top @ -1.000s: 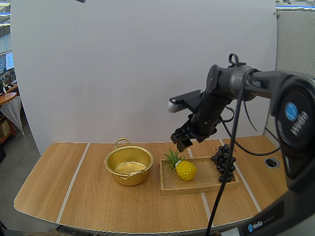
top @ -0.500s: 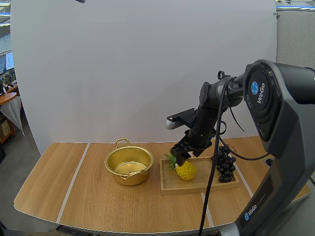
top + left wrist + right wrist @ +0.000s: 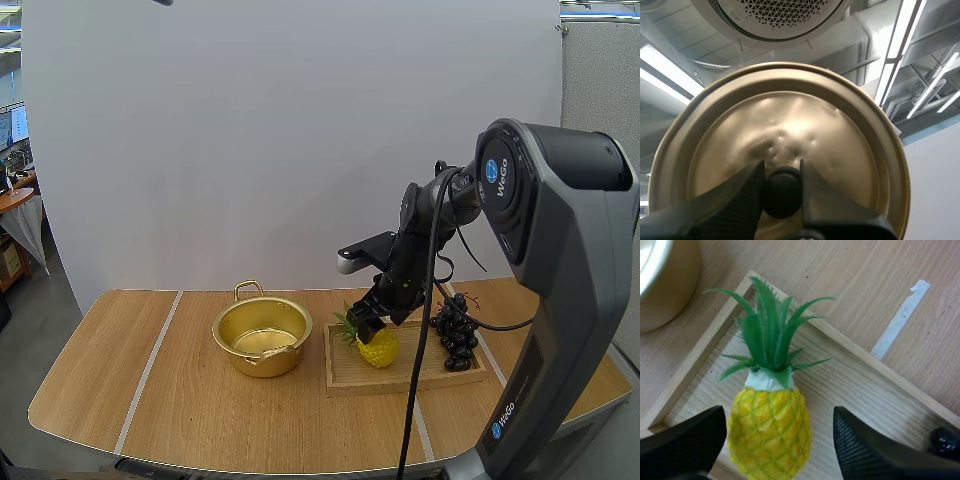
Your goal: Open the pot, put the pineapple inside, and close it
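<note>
Pineapple (image 3: 378, 346) is lying on the wooden tray (image 3: 400, 378). Right claw (image 3: 366, 328) is dropping onto it, spread wide, now straddling the fruit. Left claw (image 3: 782, 175) is clamping the lid (image 3: 790, 120) by its knob (image 3: 782, 197), with the pot (image 3: 262, 335) sitting open. Grasp likely coming next.

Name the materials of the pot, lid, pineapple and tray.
The pot looks like thin gold-toned metal, shiny and reflective. The lid seems the same metal, duller and dimpled; its knob is black, perhaps plastic. The pineapple is likely plastic: uniform skin, stiff leaves. The tray is pale matt wood, grain visible.
</note>
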Controlling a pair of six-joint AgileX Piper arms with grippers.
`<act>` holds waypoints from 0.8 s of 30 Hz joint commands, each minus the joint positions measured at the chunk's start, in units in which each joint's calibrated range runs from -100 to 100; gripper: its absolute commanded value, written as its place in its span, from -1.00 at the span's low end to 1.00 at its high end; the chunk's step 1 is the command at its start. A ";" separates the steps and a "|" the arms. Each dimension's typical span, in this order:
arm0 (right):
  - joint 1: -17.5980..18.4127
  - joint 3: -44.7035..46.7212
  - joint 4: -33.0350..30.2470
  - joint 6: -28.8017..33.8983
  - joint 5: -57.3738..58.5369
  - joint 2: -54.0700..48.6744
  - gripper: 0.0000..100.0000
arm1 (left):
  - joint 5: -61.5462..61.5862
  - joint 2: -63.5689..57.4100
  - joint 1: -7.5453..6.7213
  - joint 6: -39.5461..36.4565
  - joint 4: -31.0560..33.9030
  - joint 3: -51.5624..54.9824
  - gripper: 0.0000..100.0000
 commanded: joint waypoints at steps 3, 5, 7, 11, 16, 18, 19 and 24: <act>0.01 -0.46 1.12 -1.54 -3.76 3.11 1.00 | -1.90 -0.21 -0.11 -0.35 0.41 -0.42 -1.00; 0.01 -0.46 1.73 -1.76 -4.22 3.36 1.00 | -1.90 -0.21 -0.11 -0.35 0.41 -0.42 -1.00; 0.01 -0.46 1.73 -1.76 -4.68 3.48 1.00 | -1.90 -0.21 -0.11 -0.35 0.41 -0.42 -1.00; 0.01 -0.46 1.73 -1.76 -5.34 4.98 1.00 | -1.90 -0.21 -0.11 -0.35 0.41 -0.42 -1.00; 0.01 -0.46 1.73 -2.09 -5.96 7.81 1.00 | -1.90 -0.21 -0.11 -0.35 0.41 -0.42 -1.00; 0.01 -0.46 1.73 -2.09 -5.96 8.69 1.00 | -1.90 -0.21 -0.11 -0.35 0.41 -0.42 -1.00; 0.01 -0.46 1.73 -2.09 -5.96 9.24 1.00 | -1.90 -0.21 -0.11 -0.35 0.41 -0.42 -1.00; 0.01 -0.46 1.73 -2.09 -7.47 9.54 1.00 | -1.90 -0.21 -0.11 -0.35 0.41 -0.42 -1.00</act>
